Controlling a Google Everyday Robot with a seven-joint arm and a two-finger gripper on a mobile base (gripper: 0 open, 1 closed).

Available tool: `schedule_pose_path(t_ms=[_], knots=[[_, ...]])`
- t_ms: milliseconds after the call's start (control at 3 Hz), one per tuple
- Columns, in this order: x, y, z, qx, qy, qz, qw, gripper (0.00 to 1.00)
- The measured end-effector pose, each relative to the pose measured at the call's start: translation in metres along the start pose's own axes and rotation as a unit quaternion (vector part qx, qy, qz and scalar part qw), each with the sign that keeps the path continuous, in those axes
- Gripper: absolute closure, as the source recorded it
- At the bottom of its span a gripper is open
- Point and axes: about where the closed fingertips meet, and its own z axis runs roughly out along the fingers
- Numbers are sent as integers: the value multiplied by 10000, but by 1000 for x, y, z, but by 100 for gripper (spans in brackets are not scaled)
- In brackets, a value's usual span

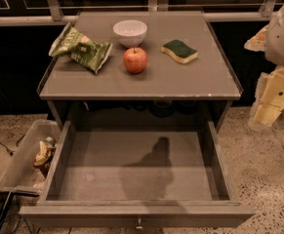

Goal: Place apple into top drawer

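Observation:
The red-orange apple (135, 60) stands on the grey table top (180, 82), just in front of the white bowl (130, 32). The top drawer (136, 172) is pulled fully open below the table top. Its flat grey bottom is bare, with a shadow across it, and a small metal knob (139, 224) sits on its front. My gripper (264, 116) hangs at the right edge of the view, beside the table's right side. It is well above the height of the table top, well apart from the apple, and holds nothing that I can see.
A crumpled green chip bag (80, 48) lies left of the apple. A green and yellow sponge (179, 50) lies to its right. A clear plastic bin (27, 160) with some items stands on the floor left of the drawer. Cables lie at the lower left.

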Motion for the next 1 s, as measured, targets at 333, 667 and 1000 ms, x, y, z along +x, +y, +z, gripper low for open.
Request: schedule_pose_path(t_ms=[333,667,1000], knots=[[-5,-4,0,45,-39,-28,10000,0],[-29,-24,8,70,-316,-115,9994,0],[-57,-62,19,205,-773,-87,9968,0]])
